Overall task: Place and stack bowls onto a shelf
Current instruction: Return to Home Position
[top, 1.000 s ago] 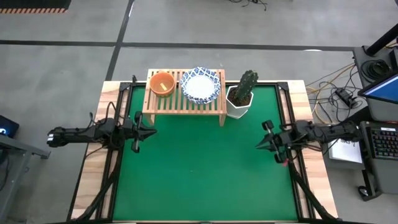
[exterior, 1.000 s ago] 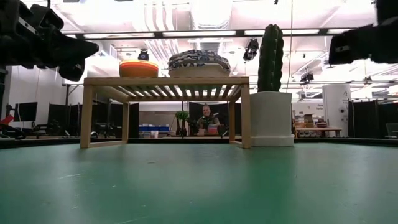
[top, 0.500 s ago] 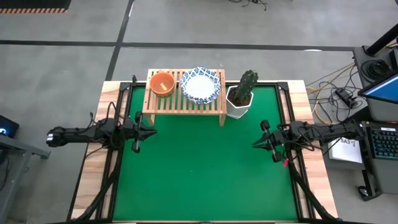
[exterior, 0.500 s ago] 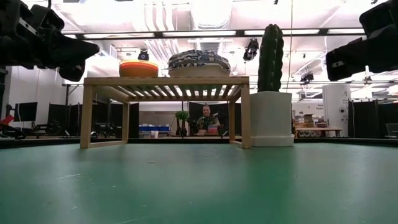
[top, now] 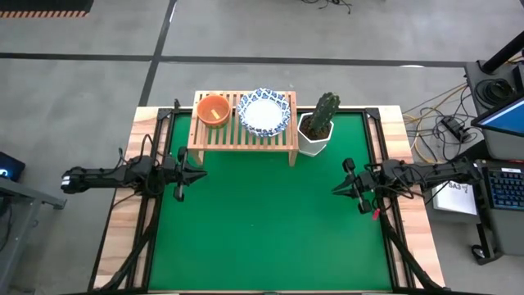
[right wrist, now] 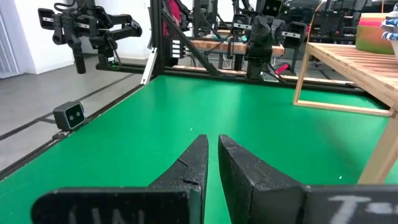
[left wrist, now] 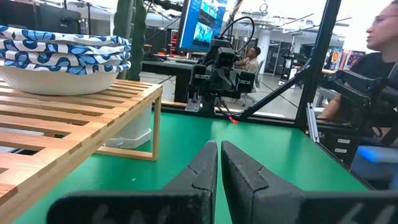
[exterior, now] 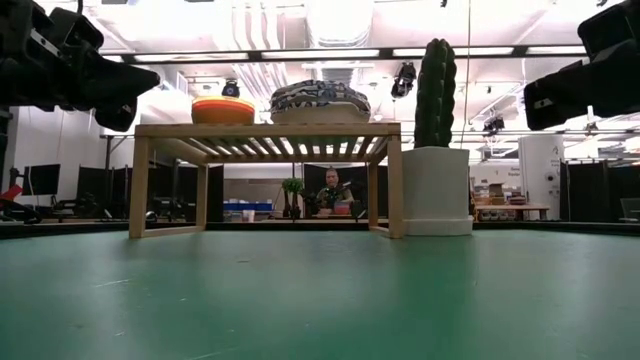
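The wooden shelf (top: 246, 131) stands at the table's far edge. On its slatted top rest a stack of white bowls with blue patterned rims (top: 264, 111) (exterior: 320, 102) and, to their left, a small orange-red bowl (top: 214, 110) (exterior: 223, 110) with a yellowish inside. My left gripper (top: 199, 174) (left wrist: 219, 144) hovers shut over the table's left side, in front of the shelf. My right gripper (top: 337, 190) (right wrist: 212, 138) hovers shut over the right side, pointing toward the middle. Neither holds anything.
A white angular pot with a green cactus (top: 318, 127) (exterior: 436, 150) stands right beside the shelf's right leg. A small black camera (right wrist: 69, 114) sits at the mat's near edge. People show in the room beyond (exterior: 332, 190) (left wrist: 379, 62). Green mat (top: 262, 229) lies between the arms.
My right gripper has moved a little toward the table's middle and sunk lower, then stopped; it has stayed shut. My left arm, the bowls and the shelf have kept still.
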